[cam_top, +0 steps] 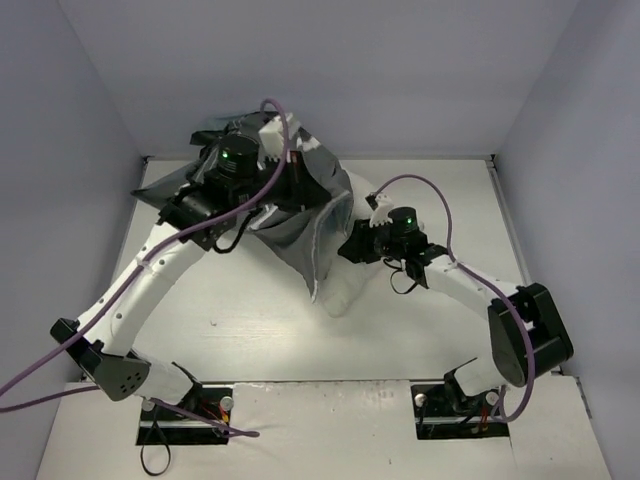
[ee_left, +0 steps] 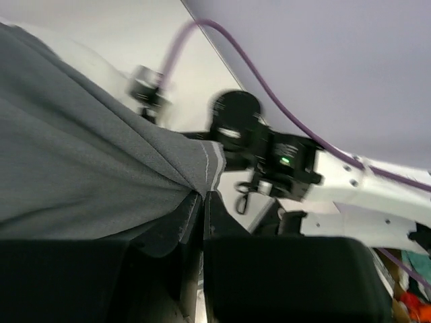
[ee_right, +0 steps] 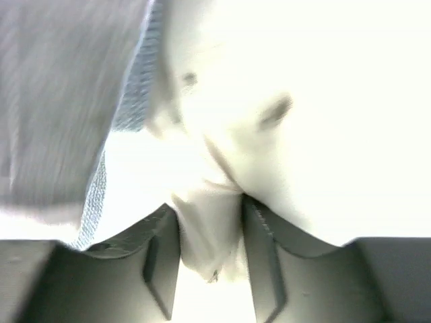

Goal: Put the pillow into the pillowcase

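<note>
My left gripper (cam_top: 287,160) (ee_left: 202,194) is raised at the back left and shut on a gathered edge of the dark grey pillowcase (cam_top: 300,235) (ee_left: 81,168), which hangs down from it in folds. The white pillow (cam_top: 345,290) (ee_right: 303,101) lies under and partly inside the pillowcase's lower edge, its near end showing on the table. Low beside the pillow, my right gripper (cam_top: 358,243) (ee_right: 210,202) has its jaws apart, with a loose fold of the pillow's white fabric between them. The pillowcase's edge (ee_right: 60,87) hangs at the left of the right wrist view.
The white table (cam_top: 230,320) is enclosed by pale walls at the back and both sides. Purple cables (cam_top: 275,130) loop over both arms. The right arm (ee_left: 269,151) crosses the left wrist view close behind the pillowcase.
</note>
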`<control>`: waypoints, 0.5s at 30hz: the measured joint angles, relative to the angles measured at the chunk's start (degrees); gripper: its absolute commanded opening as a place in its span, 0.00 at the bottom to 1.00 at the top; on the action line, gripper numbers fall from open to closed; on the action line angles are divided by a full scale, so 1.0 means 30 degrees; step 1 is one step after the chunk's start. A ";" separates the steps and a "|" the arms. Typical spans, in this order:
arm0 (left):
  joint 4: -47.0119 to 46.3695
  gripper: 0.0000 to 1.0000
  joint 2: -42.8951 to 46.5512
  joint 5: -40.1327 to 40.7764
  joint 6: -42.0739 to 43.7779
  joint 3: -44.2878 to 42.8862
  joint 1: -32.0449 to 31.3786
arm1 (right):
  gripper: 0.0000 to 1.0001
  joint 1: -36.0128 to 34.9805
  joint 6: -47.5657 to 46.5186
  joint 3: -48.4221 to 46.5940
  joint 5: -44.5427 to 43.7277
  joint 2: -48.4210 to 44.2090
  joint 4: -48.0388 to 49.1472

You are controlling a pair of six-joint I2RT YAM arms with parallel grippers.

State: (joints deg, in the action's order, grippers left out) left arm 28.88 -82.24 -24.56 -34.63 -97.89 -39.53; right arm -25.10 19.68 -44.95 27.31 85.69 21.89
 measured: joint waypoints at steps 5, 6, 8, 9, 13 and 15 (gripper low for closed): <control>0.0146 0.00 -0.0408 -0.0619 0.1122 -0.0787 0.3162 | 0.40 0.0022 -0.0619 0.0146 -0.0226 -0.1421 -0.0204; 0.0160 0.00 -0.0954 -0.0780 0.1457 -0.1304 0.4029 | 0.41 0.0022 -0.0678 0.0146 -0.0328 -0.1501 -0.0313; 0.0211 0.00 -0.2426 -0.0867 0.2018 -0.2572 0.5457 | 0.41 0.0022 -0.0831 0.0131 -0.0510 -0.1588 -0.0525; 0.0153 0.00 -0.3286 -0.0809 0.2404 -0.3235 0.6076 | 0.41 0.0022 -0.0947 0.0109 -0.0576 -0.1617 -0.0634; 0.0146 0.00 -0.6754 0.0765 0.3891 -0.4991 0.8138 | 0.42 0.0022 -0.1188 -0.0233 -0.0882 -0.1749 -0.1195; 0.0233 0.39 -0.8116 0.2018 0.4320 -0.5100 0.8874 | 0.42 0.0022 -0.1290 -0.0474 -0.1064 -0.1931 -0.1523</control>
State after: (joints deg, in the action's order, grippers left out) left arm 29.58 -106.59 -18.50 -21.67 -113.19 -12.91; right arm -25.04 15.81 -46.37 24.12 79.90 17.32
